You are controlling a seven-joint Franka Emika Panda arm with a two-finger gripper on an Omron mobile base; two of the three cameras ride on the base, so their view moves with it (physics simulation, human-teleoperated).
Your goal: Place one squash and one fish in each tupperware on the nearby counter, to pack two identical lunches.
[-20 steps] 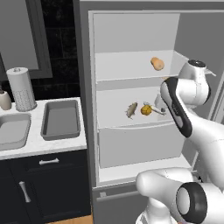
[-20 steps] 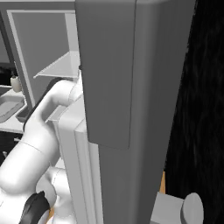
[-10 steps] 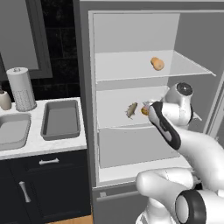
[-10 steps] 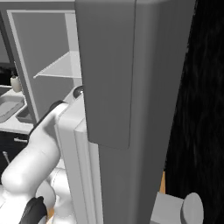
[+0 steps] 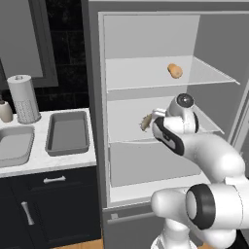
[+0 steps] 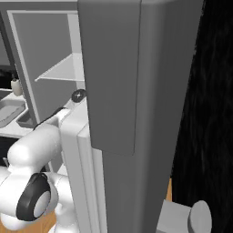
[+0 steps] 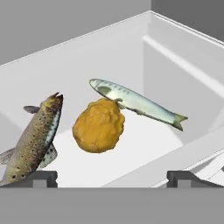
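In the hand view an orange-tan squash lies on the pale fridge shelf. A brown speckled fish is on its left, and a slim silver fish touches its upper right. My gripper is open just short of them, its fingertips wide apart with nothing between. From the left base view my hand reaches into the middle shelf beside a fish. A second squash sits on the upper shelf. One darker grey tupperware rests on the counter. The other, lighter grey tupperware is partly in view at the left edge.
The lighter grey tupperware, a paper towel roll and a soap bottle stand left of the tray. The open fridge door blocks most of the right base view. Glass shelf edges and fridge walls hem in my hand.
My arm has swung down and to the left, bringing the hand in at the middle fridge shelf. The squash there is now hidden behind my hand in the left base view.
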